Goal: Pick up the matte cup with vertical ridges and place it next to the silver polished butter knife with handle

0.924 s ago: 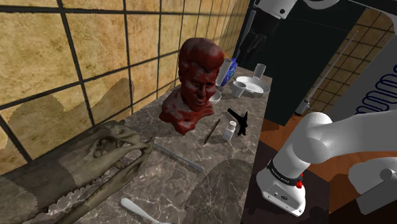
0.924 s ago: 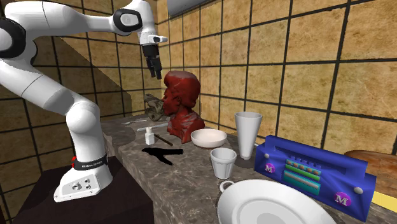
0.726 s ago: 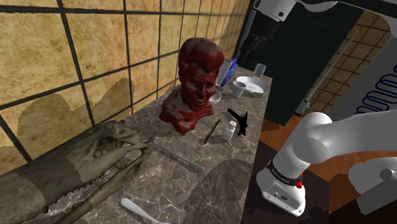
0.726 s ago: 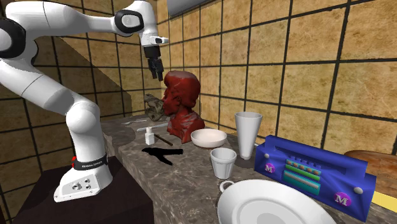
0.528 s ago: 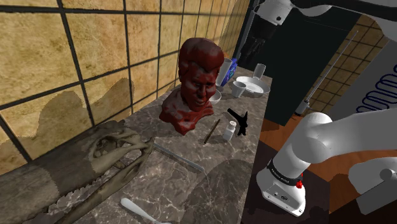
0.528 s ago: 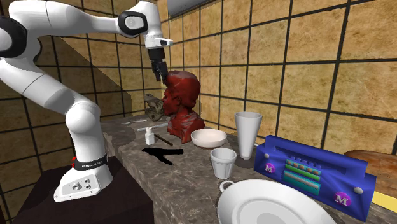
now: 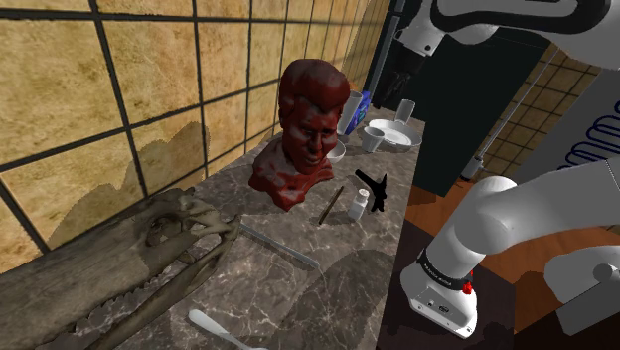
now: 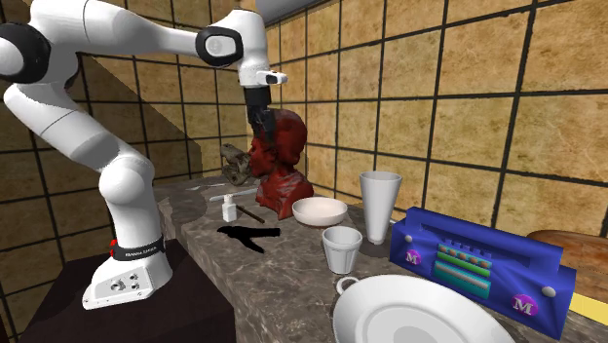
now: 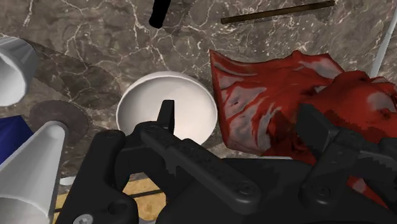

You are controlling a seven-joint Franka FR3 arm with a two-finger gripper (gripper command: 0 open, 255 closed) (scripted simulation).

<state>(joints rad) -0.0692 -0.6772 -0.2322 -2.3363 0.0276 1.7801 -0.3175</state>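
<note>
Three cups stand at the counter's far end: a short cup [image 8: 342,248] [image 7: 372,139] [image 9: 13,67], a tall tapered cup [image 8: 378,207] [image 7: 405,109] [image 9: 32,168] and another by the plate. I cannot tell which one is ridged. A long grey knife [image 7: 278,246] lies on the marble between the red bust [image 8: 278,161] and the skull [image 7: 169,249]. My gripper [image 8: 261,122] [image 7: 400,80] [image 9: 242,121] hangs open, high above the counter beside the bust's head, holding nothing. Below its fingers [image 9: 167,114] sits a white bowl [image 9: 146,102], well short of the cups.
A white plate [image 8: 429,312] and a blue box [image 8: 477,263] lie beyond the short and tall cups. A small white bottle [image 8: 230,208], a black flat object [image 8: 244,234] and a dark stick [image 9: 277,13] rest near the counter's front edge. The tiled wall [image 8: 468,107] runs behind.
The arm has swung along the counter toward the cups, carrying the gripper from left of the bust to just over its head in the second exterior view. The fingers stayed open.
</note>
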